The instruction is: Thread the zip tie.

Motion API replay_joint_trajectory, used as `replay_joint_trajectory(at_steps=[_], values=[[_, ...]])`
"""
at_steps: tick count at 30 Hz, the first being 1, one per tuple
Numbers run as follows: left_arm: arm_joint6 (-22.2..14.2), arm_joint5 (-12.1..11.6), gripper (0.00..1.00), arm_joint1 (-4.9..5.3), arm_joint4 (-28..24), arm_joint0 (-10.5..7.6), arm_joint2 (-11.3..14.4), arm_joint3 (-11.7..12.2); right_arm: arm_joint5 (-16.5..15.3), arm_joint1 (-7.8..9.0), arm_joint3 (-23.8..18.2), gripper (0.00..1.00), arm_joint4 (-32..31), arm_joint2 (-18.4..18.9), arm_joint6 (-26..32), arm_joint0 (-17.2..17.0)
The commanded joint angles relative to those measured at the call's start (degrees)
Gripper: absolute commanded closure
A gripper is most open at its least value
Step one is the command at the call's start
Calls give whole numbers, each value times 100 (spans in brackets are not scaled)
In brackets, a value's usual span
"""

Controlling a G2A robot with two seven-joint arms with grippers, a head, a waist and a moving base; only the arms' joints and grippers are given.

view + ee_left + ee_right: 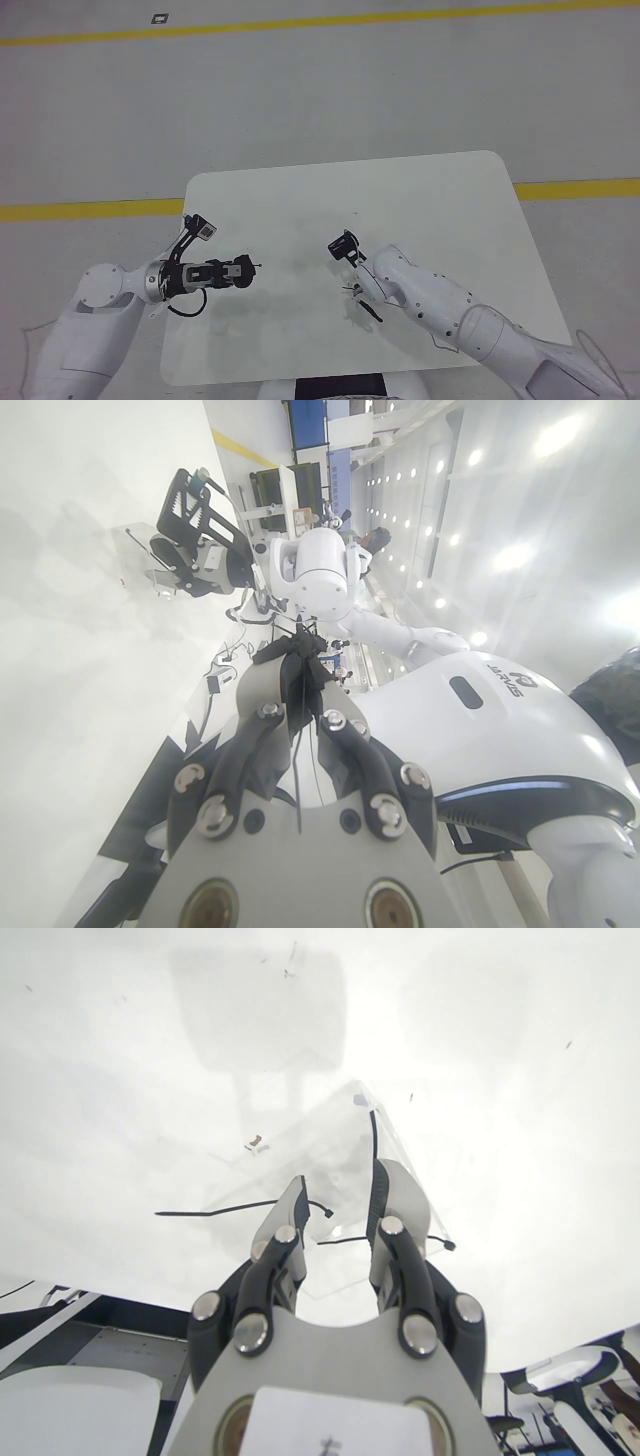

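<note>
My left gripper (pixel 299 652) is shut on a thin black zip tie (pixel 301 745) that runs back between its fingers; in the top view it (pixel 248 269) hovers over the table's left side, pointing right. My right gripper (pixel 340 1190) is open, its fingers straddling a clear plastic block (pixel 320 1153) on the table. Three black zip ties lie at the block: one (pixel 215 1213) sticks out sideways, one (pixel 372 1130) lies along a finger, and one (pixel 435 1242) crosses behind the fingers. From above, the right gripper (pixel 366 303) is at the table's centre front.
The white table (pixel 420 200) has open room across its far half and right side. In the left wrist view the right gripper (pixel 167 567) and the clear block (pixel 131 545) stand some way ahead. The table's front edge runs close behind both arms.
</note>
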Motion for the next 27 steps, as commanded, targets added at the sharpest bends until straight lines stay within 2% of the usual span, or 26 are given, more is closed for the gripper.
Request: replay_joint_trajectory(at_steps=[1, 8, 15, 20, 27], values=[[0, 0, 100, 0, 0, 0, 0, 0, 0, -15, 21, 73, -17, 19, 0, -16], [0, 0, 100, 0, 0, 0, 0, 0, 0, -82, 175, 74, 25, 92, 0, -24], [0, 0, 100, 0, 0, 0, 0, 0, 0, -129, 233, 85, 85, 122, 0, -6], [0, 0, 100, 0, 0, 0, 0, 0, 0, -130, 187, 75, -36, 246, 0, -79], [0, 0, 100, 0, 0, 0, 0, 0, 0, -161, 101, 71, -188, 588, 0, -338]])
